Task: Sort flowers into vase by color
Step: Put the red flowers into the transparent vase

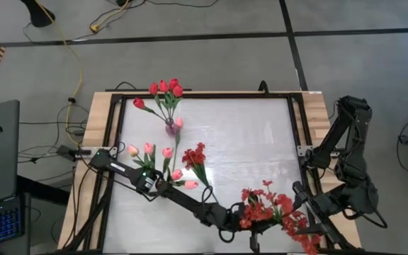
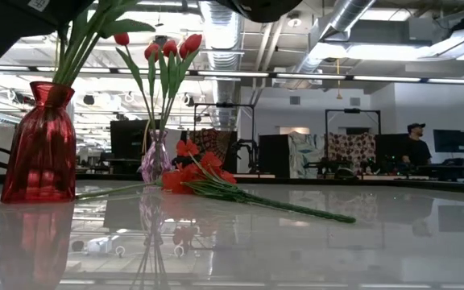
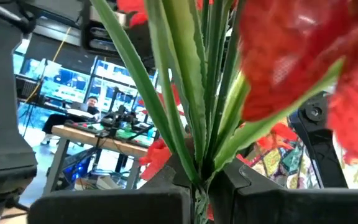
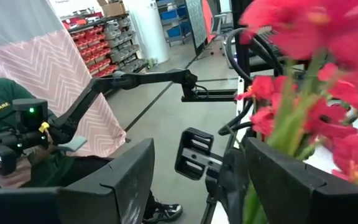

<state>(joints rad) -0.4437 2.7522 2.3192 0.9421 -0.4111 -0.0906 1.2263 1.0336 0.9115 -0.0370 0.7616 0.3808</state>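
Overhead and table-level views of the flower-sorting table. The left gripper (image 1: 234,228), reaching across the near edge of the table (image 1: 253,134), has its fingers (image 3: 129,205) clamped shut on the green stems of a spray of small red blossoms (image 1: 257,205); in the left wrist view the stems rise directly out of the narrow seam between the two fingers, with the red blossoms spreading above. The right gripper (image 1: 310,223) sits at the near right corner with its fingers (image 4: 291,180) spread wide apart; the same red spray (image 1: 296,225) stands just beside the one finger, partly in front of it, but whether it touches that finger cannot be told. A small clear vase (image 1: 171,129) near the far edge holds red tulips (image 1: 165,88). Pink tulips (image 1: 149,149) and another red cluster spray (image 1: 195,157) lie loose on the table near its middle. In the low view a red glass vase (image 2: 40,145) stands close to the camera, holding green stems.
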